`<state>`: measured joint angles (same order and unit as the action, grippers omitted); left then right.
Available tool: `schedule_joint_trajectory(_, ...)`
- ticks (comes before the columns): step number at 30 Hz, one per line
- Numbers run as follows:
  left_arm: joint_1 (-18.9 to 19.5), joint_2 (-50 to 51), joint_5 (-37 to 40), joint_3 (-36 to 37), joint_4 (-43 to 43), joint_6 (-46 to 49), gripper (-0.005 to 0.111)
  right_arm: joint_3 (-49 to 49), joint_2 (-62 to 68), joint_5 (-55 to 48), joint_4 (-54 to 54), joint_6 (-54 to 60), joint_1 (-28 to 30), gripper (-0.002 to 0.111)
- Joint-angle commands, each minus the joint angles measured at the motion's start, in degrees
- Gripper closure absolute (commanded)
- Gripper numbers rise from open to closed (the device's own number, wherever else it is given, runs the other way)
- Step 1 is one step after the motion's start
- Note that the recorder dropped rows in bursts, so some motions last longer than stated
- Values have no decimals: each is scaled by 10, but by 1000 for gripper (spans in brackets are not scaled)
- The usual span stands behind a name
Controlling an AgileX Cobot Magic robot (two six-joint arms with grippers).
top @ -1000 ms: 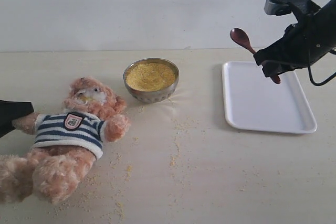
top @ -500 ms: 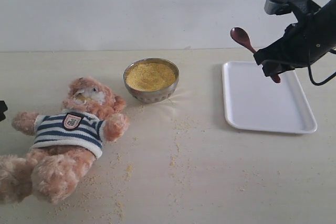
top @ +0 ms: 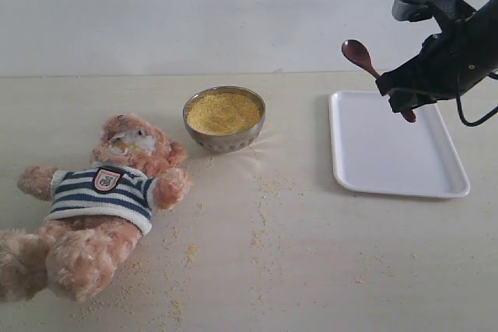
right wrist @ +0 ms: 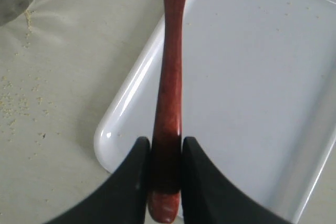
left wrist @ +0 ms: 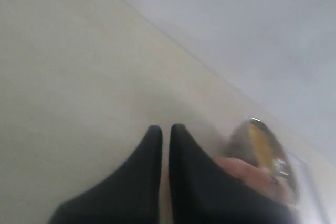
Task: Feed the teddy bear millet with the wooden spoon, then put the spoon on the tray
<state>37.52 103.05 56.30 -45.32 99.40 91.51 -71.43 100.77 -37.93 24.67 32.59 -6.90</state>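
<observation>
The teddy bear (top: 101, 200) lies on its back at the left of the table, in a striped shirt, with millet grains on its muzzle. Millet (top: 223, 112) fills a metal bowl (top: 224, 139) behind it; loose specks (top: 261, 223) dot the table. My right gripper (top: 398, 97) is shut on the wooden spoon (top: 359, 57), held above the white tray, spoon bowl tilted up and to the left. In the right wrist view the spoon's handle (right wrist: 169, 82) is pinched between the fingers over the tray (right wrist: 252, 77). My left gripper (left wrist: 165, 129) is shut and empty, out of the exterior view.
A pale wall stands behind the table. In the left wrist view the metal bowl (left wrist: 262, 150) and a blurred bit of the bear's fur (left wrist: 247, 174) show beyond the fingers. Scattered grains lie near the bear's legs (top: 175, 305).
My left gripper has drawn back out of the exterior view at the left edge and has shut. The right gripper and spoon have stayed in place.
</observation>
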Motion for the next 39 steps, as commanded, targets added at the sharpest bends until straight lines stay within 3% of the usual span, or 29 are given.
schedule_joint_trajectory(1,-22,-101,-292,15,5,-69,102,0,-2,9,5,5,4,109)
schedule_joint_trajectory(4,-42,-147,-433,29,5,-131,102,0,-2,9,7,5,4,109)
schedule_joint_trajectory(6,-45,-171,-439,35,5,-155,102,0,-2,9,16,5,4,109)
schedule_joint_trajectory(10,-46,-212,-358,36,5,-212,102,0,-2,13,59,5,4,109)
schedule_joint_trajectory(13,-66,-259,-349,29,5,-209,102,0,-2,15,81,5,4,109)
schedule_joint_trajectory(21,-157,-463,-540,29,5,-174,102,0,-2,19,81,-5,4,109)
schedule_joint_trajectory(24,-175,-538,-533,30,5,-209,102,0,-2,22,79,-7,4,109)
schedule_joint_trajectory(28,-184,-622,-434,30,3,-210,102,0,-2,19,79,-14,4,109)
schedule_joint_trajectory(31,-184,-683,-361,30,-66,-222,102,0,-2,8,74,-18,4,109)
schedule_joint_trajectory(34,-186,-743,-347,30,-174,-298,102,0,-2,-15,61,-26,4,109)
schedule_joint_trajectory(39,-190,-842,-365,48,-411,-624,102,1,-4,-49,-7,-97,4,109)
